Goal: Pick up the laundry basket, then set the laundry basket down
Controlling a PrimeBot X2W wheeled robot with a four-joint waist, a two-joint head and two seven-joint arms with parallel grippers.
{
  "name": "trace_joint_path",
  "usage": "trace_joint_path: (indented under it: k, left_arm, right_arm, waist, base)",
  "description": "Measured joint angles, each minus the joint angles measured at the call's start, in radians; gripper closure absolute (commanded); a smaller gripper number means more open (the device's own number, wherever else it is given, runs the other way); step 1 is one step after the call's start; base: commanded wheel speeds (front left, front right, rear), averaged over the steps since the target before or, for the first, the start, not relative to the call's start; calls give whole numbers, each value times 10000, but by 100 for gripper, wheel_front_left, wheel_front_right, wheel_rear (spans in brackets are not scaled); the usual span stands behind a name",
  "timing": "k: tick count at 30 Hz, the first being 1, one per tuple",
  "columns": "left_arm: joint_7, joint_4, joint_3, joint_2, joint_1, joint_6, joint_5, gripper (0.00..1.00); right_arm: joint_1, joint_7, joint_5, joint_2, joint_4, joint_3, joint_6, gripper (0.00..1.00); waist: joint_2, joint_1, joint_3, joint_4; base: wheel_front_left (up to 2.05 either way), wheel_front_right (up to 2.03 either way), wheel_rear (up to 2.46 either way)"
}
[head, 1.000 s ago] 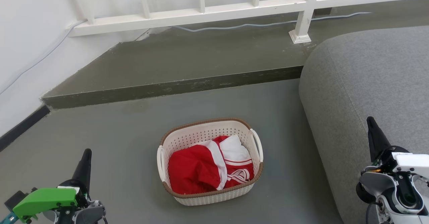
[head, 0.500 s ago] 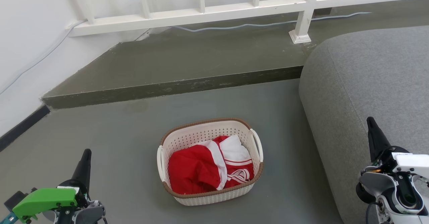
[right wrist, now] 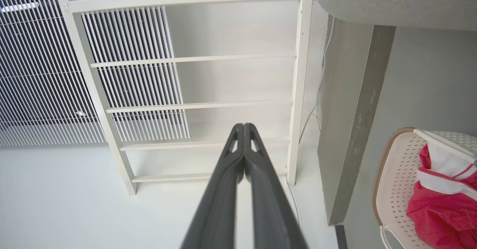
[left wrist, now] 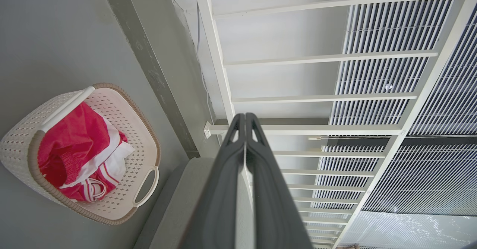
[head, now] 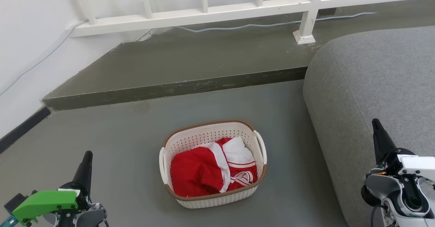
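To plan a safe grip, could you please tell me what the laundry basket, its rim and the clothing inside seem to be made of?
The laundry basket looks like moulded cream plastic, matt: even punched holes, smooth loop handles. Its rim is brown with a woven look, possibly plastic imitating wicker; unclear. The red and white clothing is soft fabric, creased and folded.

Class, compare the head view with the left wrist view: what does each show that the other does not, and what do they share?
Head view: the right pincer and a dark skirting board under the wall. Left wrist view: slatted louvre panels behind the white railing. Shared: the laundry basket on the floor holding red-and-white clothing, the raised step, the grey sofa, the railing, and the shut left pincer.
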State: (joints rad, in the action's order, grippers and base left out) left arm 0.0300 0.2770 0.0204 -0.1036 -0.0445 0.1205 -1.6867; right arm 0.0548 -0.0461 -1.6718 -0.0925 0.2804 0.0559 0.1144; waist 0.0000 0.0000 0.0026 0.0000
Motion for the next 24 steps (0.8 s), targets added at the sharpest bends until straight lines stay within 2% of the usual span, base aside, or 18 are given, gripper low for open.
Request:
trace_joint_path:
  k: [24]
  left_arm:
    - [56, 4, -38, 6, -12, 17, 2, 100]
  right_arm:
    - [3, -2, 0, 8, -2, 25, 0, 100]
  waist:
    - [0, 0, 0, 0]
  base:
    - [0, 0, 0]
